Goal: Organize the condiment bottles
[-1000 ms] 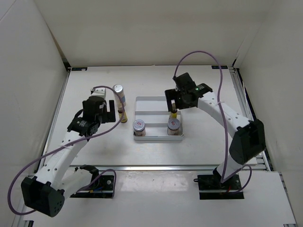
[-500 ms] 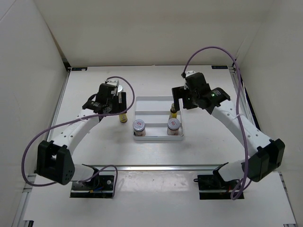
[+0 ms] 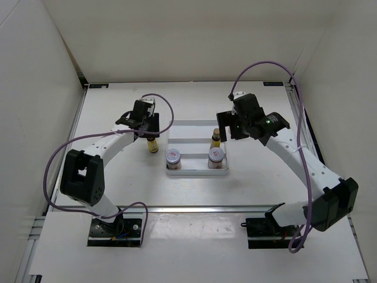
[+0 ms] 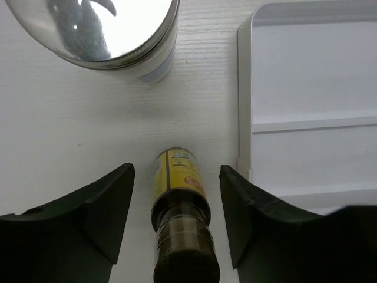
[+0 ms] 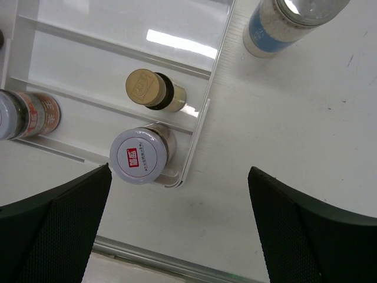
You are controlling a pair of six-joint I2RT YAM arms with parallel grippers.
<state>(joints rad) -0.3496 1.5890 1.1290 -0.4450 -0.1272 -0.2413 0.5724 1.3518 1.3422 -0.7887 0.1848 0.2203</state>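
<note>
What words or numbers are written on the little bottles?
Nothing can be read for sure.
On the squat jar's lid: a red patch with white marks, too blurred to read.
On the slim bottle's gold cap: stamped marks, too blurred.
On the yellow bottle in the left wrist view: tiny label print, too small.

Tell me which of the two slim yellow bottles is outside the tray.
The bottle left of the tray, between the left fingers; the other bottle stands inside it.
</note>
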